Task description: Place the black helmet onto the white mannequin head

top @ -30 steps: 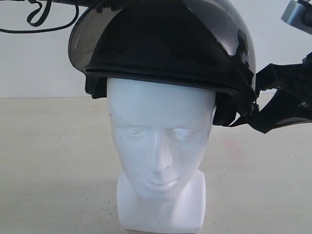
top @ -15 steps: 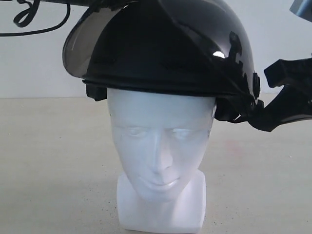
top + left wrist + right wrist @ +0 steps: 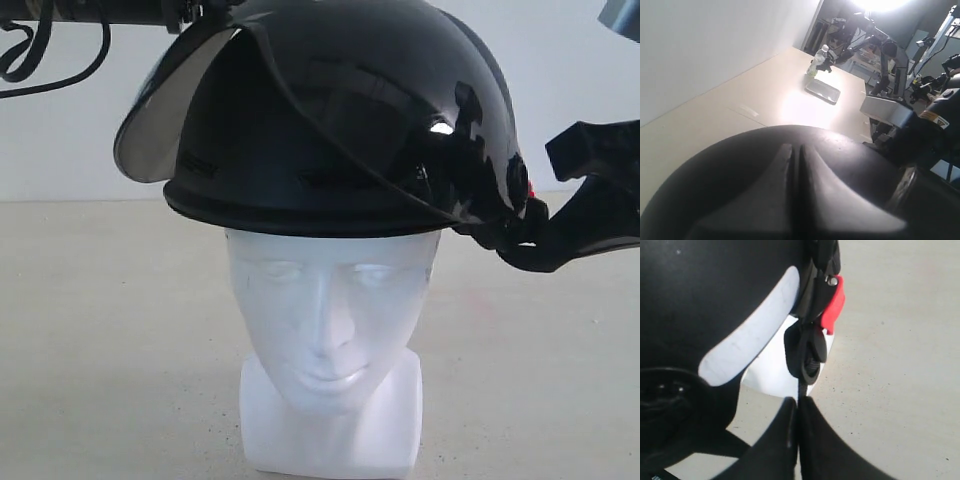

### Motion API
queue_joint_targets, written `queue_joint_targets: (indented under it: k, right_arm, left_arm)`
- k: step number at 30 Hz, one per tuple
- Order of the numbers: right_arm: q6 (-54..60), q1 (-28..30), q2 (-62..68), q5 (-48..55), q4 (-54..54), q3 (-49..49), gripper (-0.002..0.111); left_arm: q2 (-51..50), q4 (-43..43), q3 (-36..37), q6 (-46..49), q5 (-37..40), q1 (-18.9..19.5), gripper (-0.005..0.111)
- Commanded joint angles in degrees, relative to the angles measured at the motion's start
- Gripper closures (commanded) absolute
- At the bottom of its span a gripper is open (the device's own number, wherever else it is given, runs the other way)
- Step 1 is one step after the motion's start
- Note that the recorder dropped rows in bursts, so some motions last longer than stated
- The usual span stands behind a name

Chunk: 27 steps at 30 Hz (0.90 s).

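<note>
White mannequin head (image 3: 325, 310): upright, face forward. Black helmet (image 3: 330, 120): seated over crown, brim at brow, visor tipped toward 10 o'clock. Placement judged nearly complete; release outstanding.
Right hand (image 3: 798, 407): helmet's 3 o'clock, pinched narrow on webbing below strap buckle (image 3: 807, 357).
Left hand (image 3: 796, 150): near 11 o'clock, narrow; contents indiscernible.
Desk (image 3: 100, 330): pale beige, matte, speckled.
Beyond: white wall (image 3: 60, 130), bottle (image 3: 817, 60), metal tray (image 3: 823, 91).

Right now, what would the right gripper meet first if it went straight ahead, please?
Likely the buckle on the helmet, just ahead of the right gripper; the white head sits behind, though depth is unclear.
</note>
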<state>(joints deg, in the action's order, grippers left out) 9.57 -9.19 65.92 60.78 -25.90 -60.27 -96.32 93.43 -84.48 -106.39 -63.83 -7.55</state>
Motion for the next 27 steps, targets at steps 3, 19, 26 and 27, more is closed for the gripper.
queue_joint_targets:
  k: [3, 19, 26, 27]
  right_arm:
    - [1.1, 0.6, -0.6, 5.0, 8.0, 0.7, 0.088]
    - [-3.5, 0.6, -0.7, 2.8, 7.4, -10.8, 0.053]
    - [2.4, 0.6, -0.7, 2.5, -1.9, -17.0, 0.071]
    - [4.5, 0.6, -0.7, 2.2, -4.3, -18.4, 0.078]
  left_arm:
    - [0.2, 6.5, 1.2, -1.1, -6.1, -6.5, 0.102]
    - [0.2, 6.5, 1.2, -1.4, -6.1, -7.0, 0.102]
    - [0.0, 6.5, 1.6, -2.1, -6.1, -7.0, 0.102]
    - [0.0, 6.5, 1.9, -2.1, -6.1, -7.0, 0.102]
